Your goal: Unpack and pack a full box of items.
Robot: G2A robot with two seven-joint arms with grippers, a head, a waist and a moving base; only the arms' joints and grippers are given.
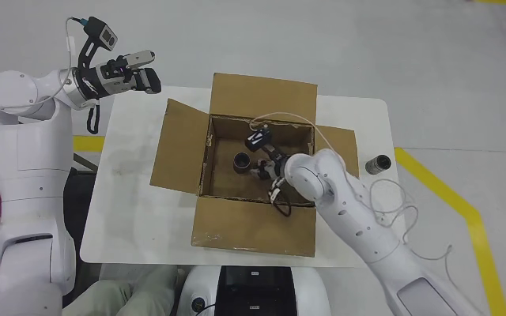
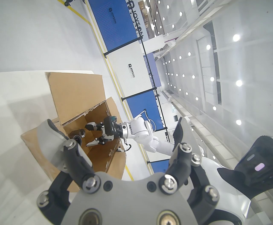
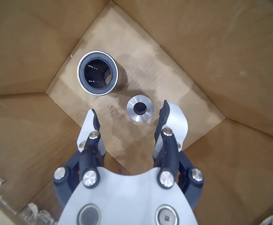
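On the bare cardboard floor of the open box point(image 3: 174, 100), a small steel flanged sleeve point(image 3: 140, 111) stands on end just ahead of my right jaws, spread wide and empty; likely heavy, rigid and slick, best pinched across its rim.

Top view first: a white table point(image 1: 126, 205) with rounded corners stands on a pale grey floor point(image 1: 411, 47). A yellow line point(image 1: 443, 186) runs over that floor off the table's right side, bending as it goes, and a short yellow strip point(image 1: 87, 143) peeks out at the table's left edge. Over to the left wrist view: there's the white table top point(image 2: 19, 95), another yellow floor line point(image 2: 82, 17) leading away, and a row of blue and white partition panels point(image 2: 132, 70) in black frames. High above, a white ceiling point(image 2: 224, 64) dotted with bright round lights point(image 2: 238, 83).
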